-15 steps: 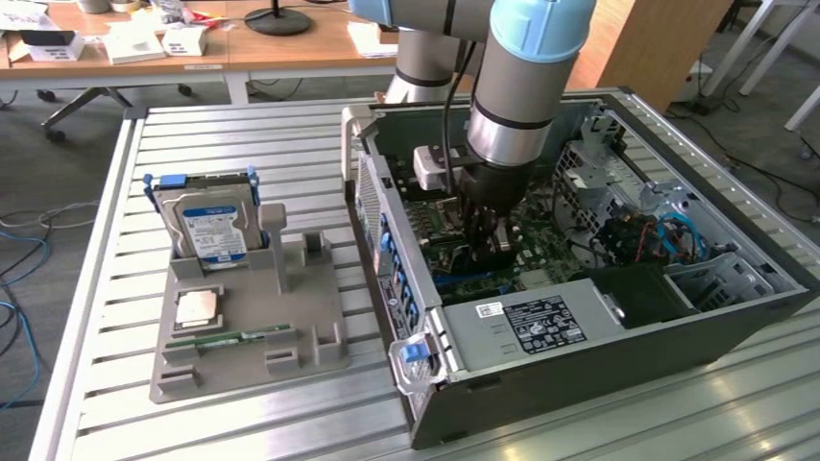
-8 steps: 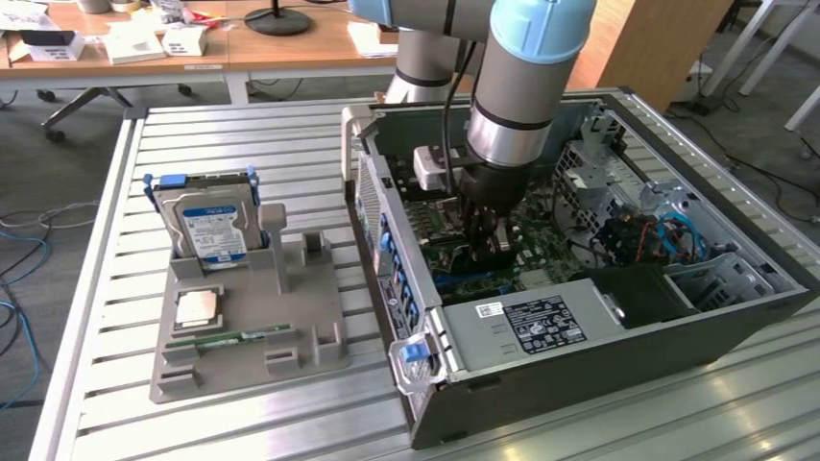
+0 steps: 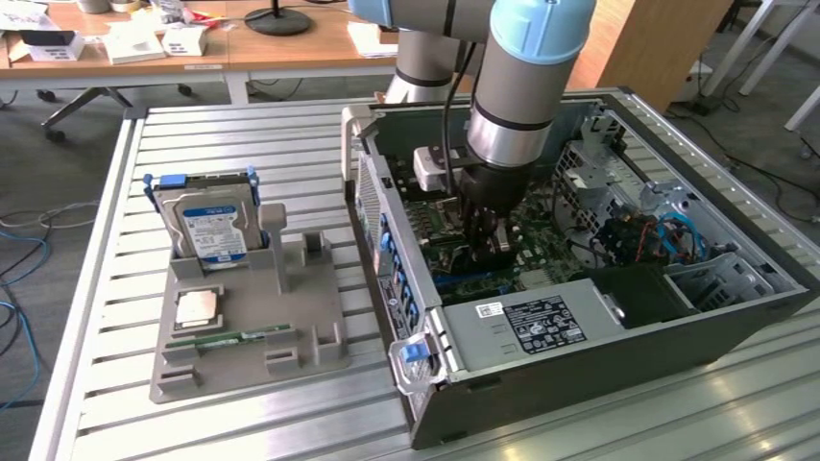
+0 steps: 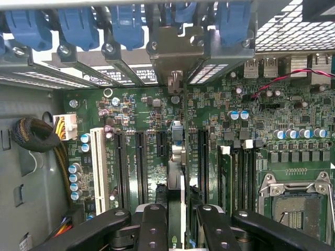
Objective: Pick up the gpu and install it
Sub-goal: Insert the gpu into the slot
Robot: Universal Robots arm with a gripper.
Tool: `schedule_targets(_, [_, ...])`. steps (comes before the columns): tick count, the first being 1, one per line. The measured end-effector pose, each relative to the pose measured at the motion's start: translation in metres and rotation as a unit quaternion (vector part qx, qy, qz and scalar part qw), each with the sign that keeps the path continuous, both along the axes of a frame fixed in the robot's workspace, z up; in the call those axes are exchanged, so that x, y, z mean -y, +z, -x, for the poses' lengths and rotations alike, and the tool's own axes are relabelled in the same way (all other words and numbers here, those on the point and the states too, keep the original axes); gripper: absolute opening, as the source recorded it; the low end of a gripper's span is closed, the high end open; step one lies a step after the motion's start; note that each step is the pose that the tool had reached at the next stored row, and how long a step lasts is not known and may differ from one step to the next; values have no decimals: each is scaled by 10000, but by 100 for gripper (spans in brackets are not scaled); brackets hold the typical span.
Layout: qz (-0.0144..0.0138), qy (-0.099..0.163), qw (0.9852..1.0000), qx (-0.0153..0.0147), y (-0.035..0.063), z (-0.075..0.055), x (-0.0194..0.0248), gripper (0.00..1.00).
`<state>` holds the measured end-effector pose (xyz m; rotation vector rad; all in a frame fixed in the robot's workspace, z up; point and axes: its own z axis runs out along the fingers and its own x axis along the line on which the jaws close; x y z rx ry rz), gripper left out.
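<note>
Your end effector [image 4: 177,222] was clenched on the gpu [image 4: 177,157], held edge-on inside the open computer case [image 3: 717,288], directly above the motherboard [image 4: 261,130] slots, with the rear bracket bay at twelve o'clock. If the card sat off-line from its slot [image 4: 203,157], pressing could jam the bracket or stress the board.

The arm [image 3: 519,86] reaches steeply down — wrist near vertical, gripper [image 3: 487,252] pointing straight down. In the wrist view the gripper [image 4: 177,222] has its black fingers [image 4: 152,225] closed on a thin card edge-on.
</note>
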<state>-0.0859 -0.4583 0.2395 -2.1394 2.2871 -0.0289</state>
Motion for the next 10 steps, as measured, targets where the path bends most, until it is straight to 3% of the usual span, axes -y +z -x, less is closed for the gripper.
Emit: schedule_targets(10, [0, 0, 10000, 0, 0, -1, 0, 26])
